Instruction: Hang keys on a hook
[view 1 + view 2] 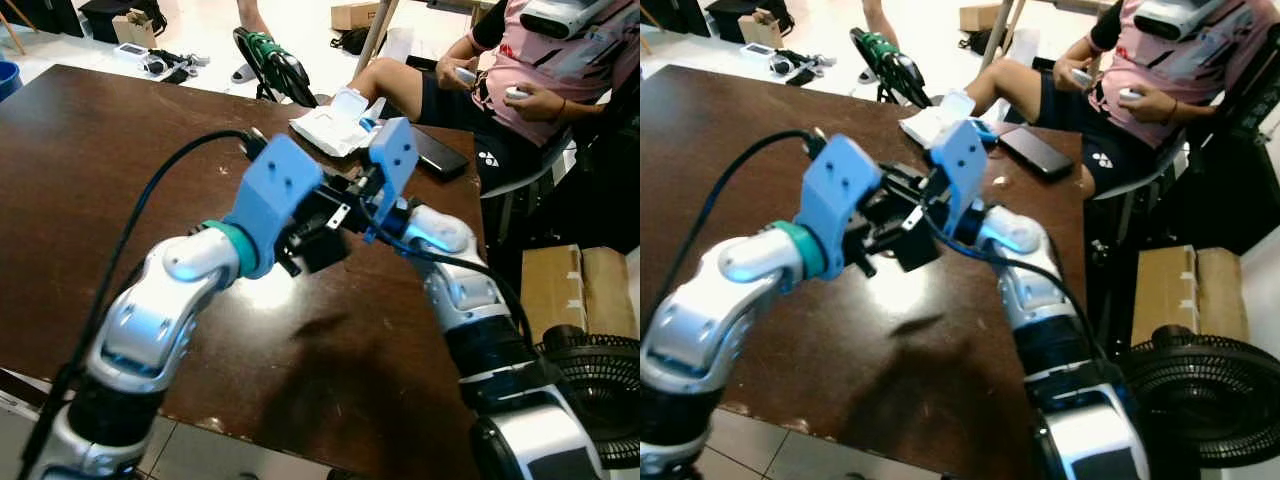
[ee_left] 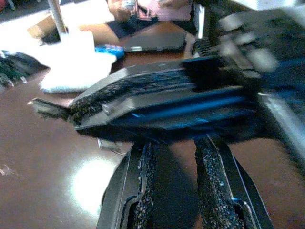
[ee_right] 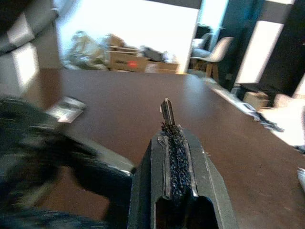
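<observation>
My two arms meet above the middle of the dark brown table (image 1: 90, 180). My right gripper (image 3: 169, 133) is shut, and the metal tip of a key (image 3: 167, 110) sticks out past its pads. In the left wrist view those shut fingers (image 2: 143, 102) cross just ahead of my left gripper (image 2: 176, 152), with the key tip (image 2: 45, 109) at their end. The left gripper is open with nothing between its pads, and sits right against the right one. The rest of the keys is hidden.
A person (image 1: 540, 80) sits at the table's far right corner holding controllers. A white packet (image 1: 335, 125) and a black phone (image 1: 438, 152) lie near that far edge. A cardboard box (image 1: 575, 285) and a black fan (image 1: 600, 390) stand on the floor to the right.
</observation>
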